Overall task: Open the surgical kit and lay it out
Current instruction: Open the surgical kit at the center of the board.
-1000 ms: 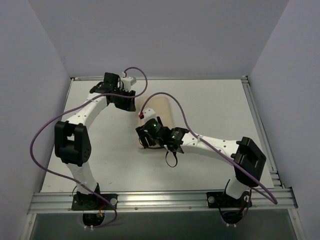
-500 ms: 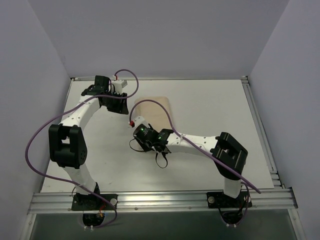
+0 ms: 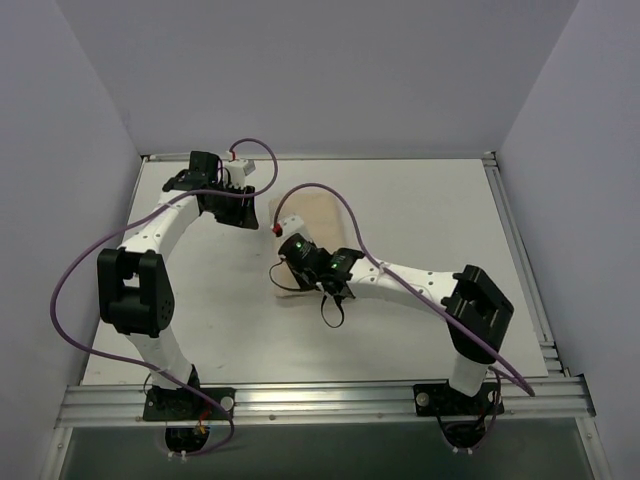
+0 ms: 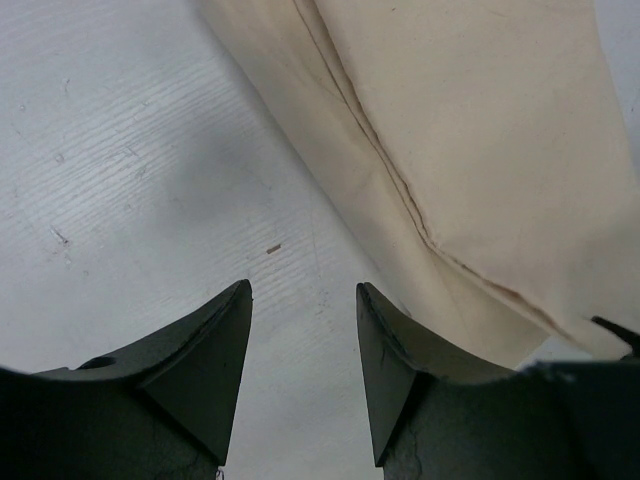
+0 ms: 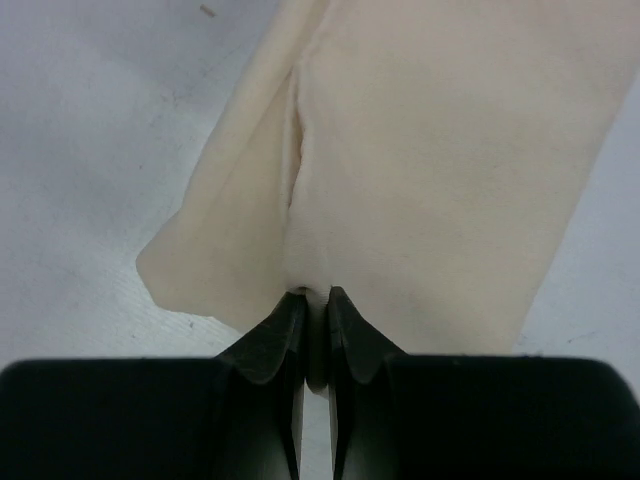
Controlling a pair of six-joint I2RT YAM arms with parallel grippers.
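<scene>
The surgical kit (image 3: 312, 212) is a folded beige cloth bundle lying lengthwise in the middle of the white table; its contents are hidden inside the wrap. In the right wrist view the kit (image 5: 440, 150) fills the frame, with a loose flap corner (image 5: 175, 270) at its left. My right gripper (image 5: 315, 295) is shut on a small pinched fold at the bundle's near edge; from above, the right gripper (image 3: 292, 272) sits over the bundle's near end. My left gripper (image 4: 303, 290) is open over bare table, just left of the kit (image 4: 470, 130); from above, the left gripper (image 3: 248, 205) is at the bundle's far left corner.
White table (image 3: 430, 220) is bounded by an aluminium rail (image 3: 320, 400) at the near edge and grey walls on three sides. Purple cables (image 3: 330, 195) loop above both arms. The right arm's elbow (image 3: 478, 305) stands at the near right.
The right gripper's jaws have closed onto a fold of the cloth, and that arm swung left then back towards the bundle. The left arm shifted left and now holds still.
</scene>
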